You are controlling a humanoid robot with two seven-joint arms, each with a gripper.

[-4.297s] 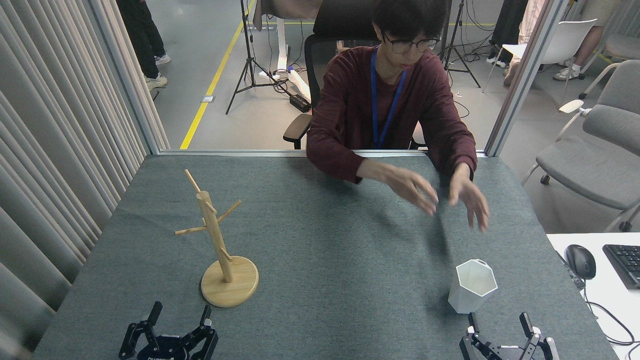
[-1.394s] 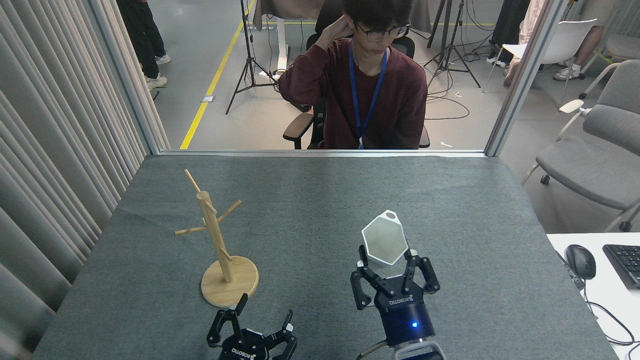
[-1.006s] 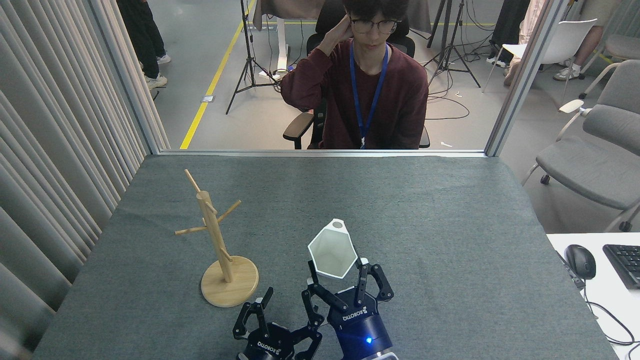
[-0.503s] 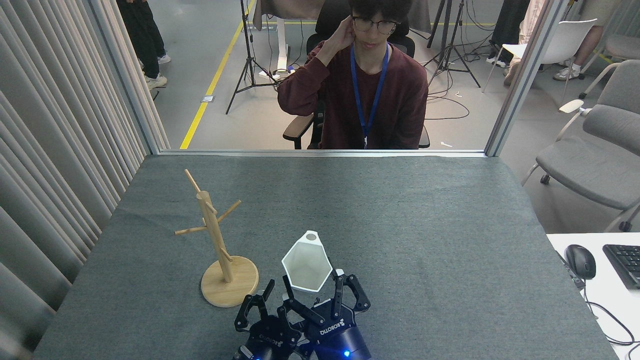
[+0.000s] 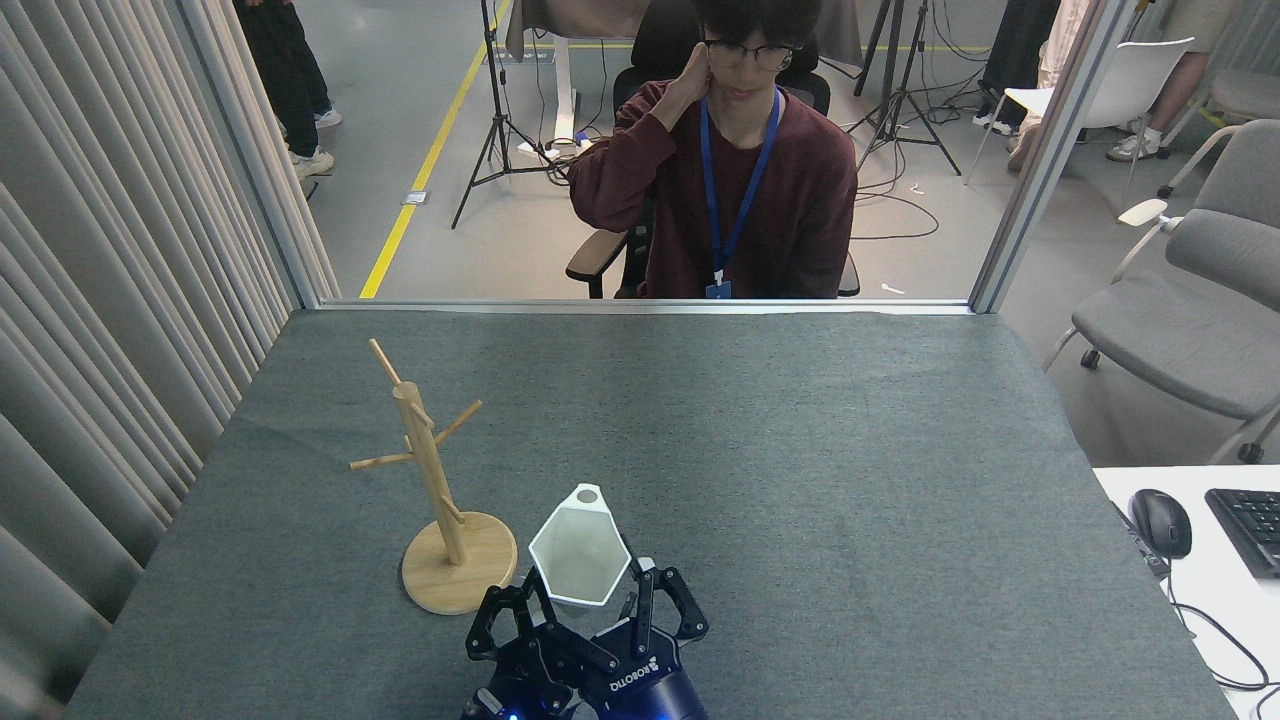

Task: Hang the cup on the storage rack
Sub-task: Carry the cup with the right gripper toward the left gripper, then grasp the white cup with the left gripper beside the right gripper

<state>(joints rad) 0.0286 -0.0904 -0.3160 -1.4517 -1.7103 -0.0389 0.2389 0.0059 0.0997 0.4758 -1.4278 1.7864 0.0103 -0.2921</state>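
- Since half a second ago, the cup point(image 5: 580, 548) and my right gripper point(image 5: 592, 598) have slid further left and nearer to me, so the cup now sits just beside the disc base of the storage rack point(image 5: 437, 492).
- My right jaws are clamped on the lower body of the cup, one dark finger on each side of it.
- I see the cup tipped so that its open hexagonal mouth faces up towards my head camera, with the small loop handle at the far edge of the rim.
- It is carried off the bench point(image 5: 800, 450), with nothing under it but the gripper.
- My left gripper point(image 5: 510, 625) is right against the right one, low in the view; its fingers point(image 5: 484, 622) stand spread, close to the cup's near-left side, and I cannot tell whether they touch it.
- I see the rack standing upright on the left half of the grey bench, its thin pegs angled up and outward, all of them bare.
- Across the bench, behind the far edge, a person point(image 5: 740, 170) in a dark red top with a blue lanyard sits in a chair, one hand raised to the side of the head.
- At the right edge a white desk point(image 5: 1215, 610) carries a mouse point(image 5: 1160, 522) and part of a keyboard point(image 5: 1250, 530).
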